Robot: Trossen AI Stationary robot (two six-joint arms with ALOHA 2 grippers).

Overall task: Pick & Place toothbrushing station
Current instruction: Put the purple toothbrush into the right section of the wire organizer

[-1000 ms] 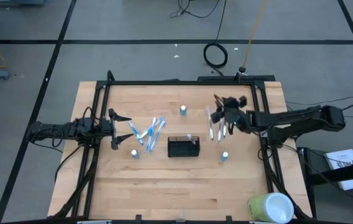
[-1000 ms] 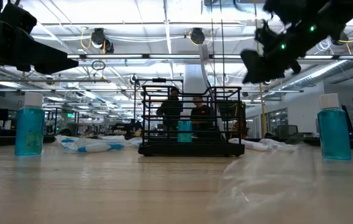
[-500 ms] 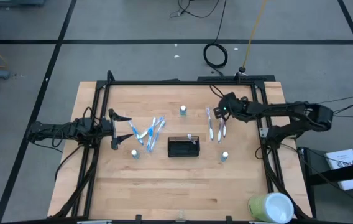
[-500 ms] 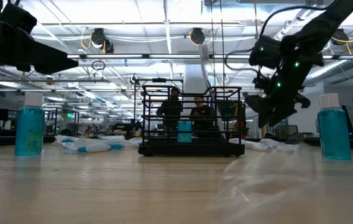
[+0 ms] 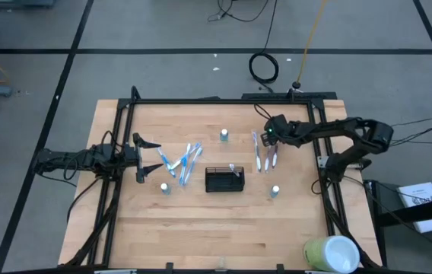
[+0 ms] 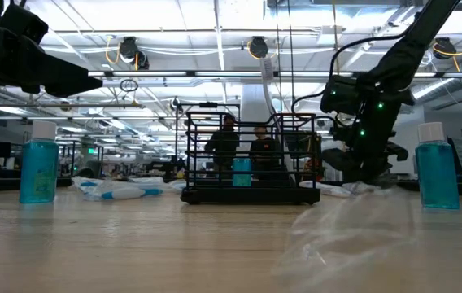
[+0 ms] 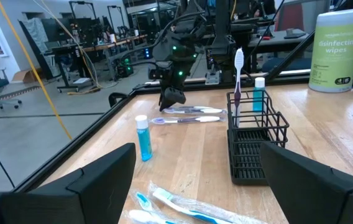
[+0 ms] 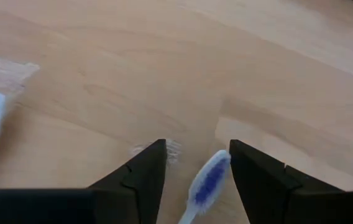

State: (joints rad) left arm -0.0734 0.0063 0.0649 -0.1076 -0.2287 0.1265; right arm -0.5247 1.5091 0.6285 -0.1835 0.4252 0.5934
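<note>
black wire-mesh box, wooden table

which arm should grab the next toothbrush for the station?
Right. Its hand is already low over the loose toothbrushes beside the toothbrushing station, open fingers straddling a blue brush head. The left hand waits open at the table's edge.

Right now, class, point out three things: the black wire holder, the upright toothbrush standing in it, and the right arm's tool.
black wire holder (image 5: 223,181), high view, on its mesh floor.
upright toothbrush (image 7: 238,68), left wrist view, on its handle below the head.
right tool (image 8: 194,163), right wrist view, midway between its fingertips.
</note>
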